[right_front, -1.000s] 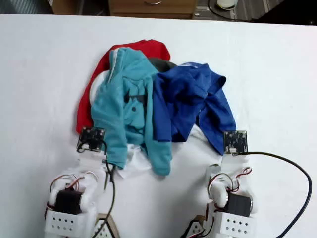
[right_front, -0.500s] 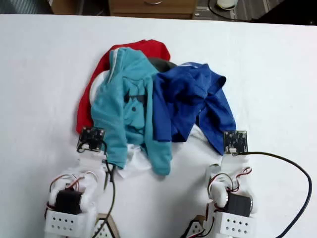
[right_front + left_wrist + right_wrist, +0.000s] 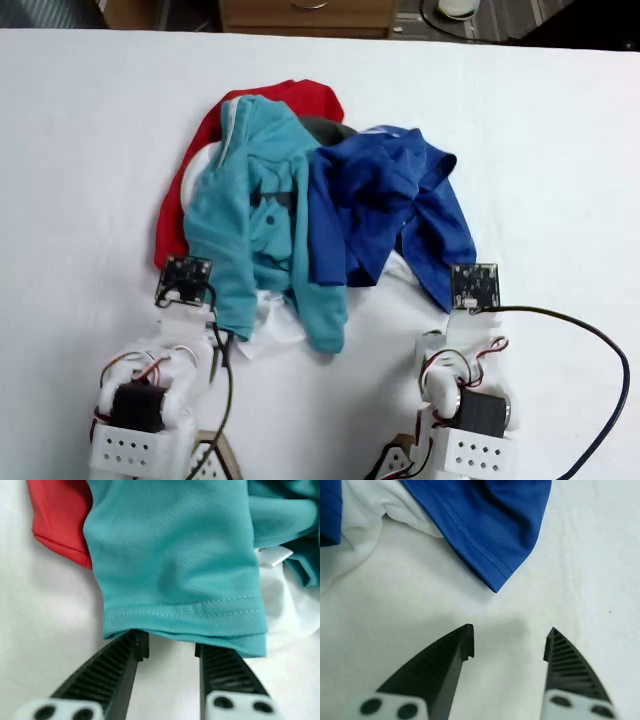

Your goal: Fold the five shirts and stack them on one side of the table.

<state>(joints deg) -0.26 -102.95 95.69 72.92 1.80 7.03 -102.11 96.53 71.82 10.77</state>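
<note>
the five shirts lie in one tangled heap mid-table: a teal shirt (image 3: pixel 255 225) on top, a blue shirt (image 3: pixel 385 205) overlapping its side, and a red shirt (image 3: pixel 300 97), a dark grey shirt (image 3: pixel 325 127) and a white shirt (image 3: pixel 275 325) beneath. the step in hand looks like freeing the teal one. the left gripper (image 3: pixel 170 649), jaws apart, sits right at its stitched hem. it should bite only that doubled edge, not the white layer below, and draw it clear slowly. the right gripper (image 3: pixel 509 641), also apart, hovers just off the blue shirt's pointed corner, touching nothing. the fabrics look like thin mesh knit, limp and likely slippery, on a white table (image 3: pixel 90 130).
</note>
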